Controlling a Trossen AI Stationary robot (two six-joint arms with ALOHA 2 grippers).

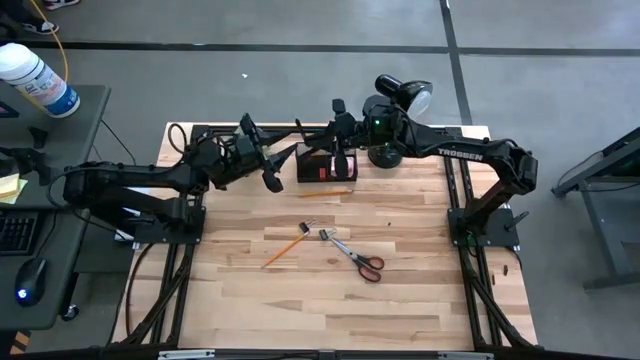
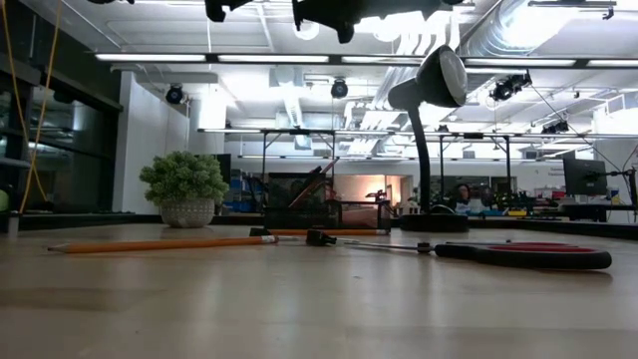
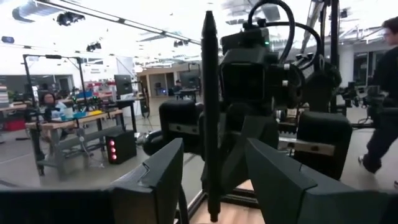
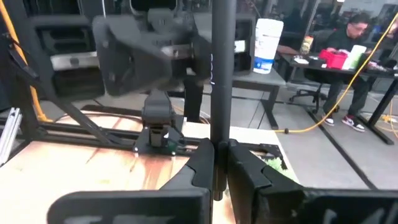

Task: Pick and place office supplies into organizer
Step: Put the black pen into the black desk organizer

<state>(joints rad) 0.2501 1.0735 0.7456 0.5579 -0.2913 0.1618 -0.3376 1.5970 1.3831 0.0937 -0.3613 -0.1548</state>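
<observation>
High view: the organizer point(image 1: 322, 163) is seen at the counter's point(image 1: 330, 300) far edge, centre. Right gripper point(image 1: 340, 160) is held over it, left gripper point(image 1: 268, 168) just beside it to the left. An orange pencil point(image 1: 284, 247) lies mid-counter on a diagonal, long axis running near-left to far-right; the scissors point(image 1: 355, 257) lie just to its right, red handles toward the near-right, blades toward the far-left. "TROSSEN" is read on the right arm point(image 1: 470, 155). Nearest third of the counter is left as open room.

Low view: pencil point(image 2: 159, 242) and scissors point(image 2: 518, 254) are seen lying flat, long axes across the picture; organizer point(image 2: 324, 211) stands behind them, w/ a plant point(image 2: 185, 184) to one side and a desk lamp point(image 2: 431, 120) to the other. Both grippers are cut off at the top edge.

Left wrist view: the thin black pen point(image 3: 210, 112) is seen upright, tip up, between the left gripper's fingers point(image 3: 158, 171), which are spread wide and apart from it.

Right wrist view: the pen point(image 4: 222, 93) is clamped upright in the right gripper point(image 4: 217, 165), closed tight on its lower part. A white bottle point(image 4: 267, 45) is seen beyond; label not legible.
</observation>
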